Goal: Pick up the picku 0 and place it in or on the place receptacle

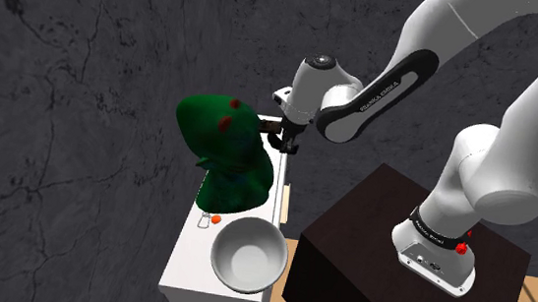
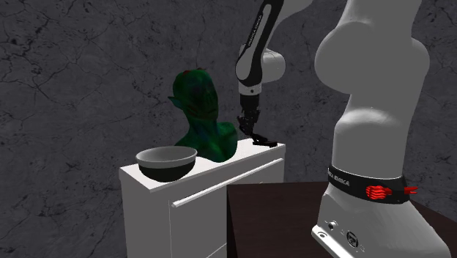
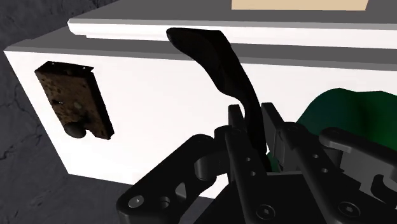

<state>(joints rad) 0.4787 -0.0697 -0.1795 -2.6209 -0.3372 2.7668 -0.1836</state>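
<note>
My gripper (image 3: 256, 130) is shut on a slim black curved object (image 3: 213, 60), which sticks out from between the fingers above the white cabinet top (image 3: 165, 127). In the second exterior view the gripper (image 2: 250, 130) hangs just over the cabinet's far end, beside the green bust. A grey bowl (image 1: 247, 254) stands on the cabinet's near end in the shoulder view, well away from the gripper (image 1: 283, 138). The same bowl (image 2: 167, 161) shows at the second exterior view's left.
A large green bust (image 1: 227, 157) with red spots stands on the cabinet between gripper and bowl. A flat brown block (image 3: 73, 105) lies on the cabinet top. A small orange item (image 1: 215, 219) sits by the bowl. The dark stand (image 1: 397, 254) adjoins the cabinet.
</note>
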